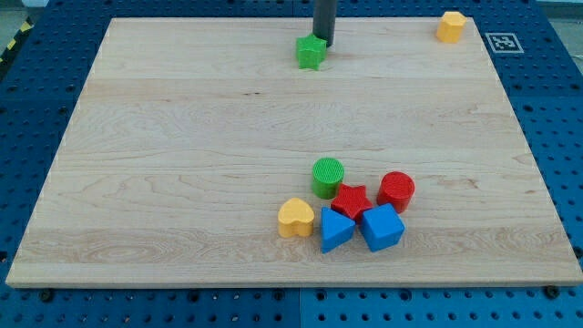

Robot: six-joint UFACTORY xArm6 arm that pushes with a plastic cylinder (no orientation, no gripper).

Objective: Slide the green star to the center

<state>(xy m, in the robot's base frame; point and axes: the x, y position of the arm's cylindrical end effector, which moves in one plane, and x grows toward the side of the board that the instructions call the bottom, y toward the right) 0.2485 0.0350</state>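
A pale wooden worktop (182, 137) filled the view, resting on a blue pegboard. The green star (311, 52) sat close to the view's top edge, a little right of the middle line and far from the board's center. My tip (324, 44), the lower end of a dark upright rod, stood just at the star's upper right, touching it or nearly so; that placement suited a push toward the view's bottom, where the center lies. The arm carried no claw, so none was open or closed. A yellow block (450, 26) sat alone near the top right corner, well apart. Below the center, a tight cluster held a green cylinder (328, 177), a red star (352, 200), a red cylinder (396, 191), a yellow heart (295, 218) and two blue blocks (382, 227). The path down to the center looked open, though the cluster lay just beyond it and an overlong push could have struck the green cylinder.
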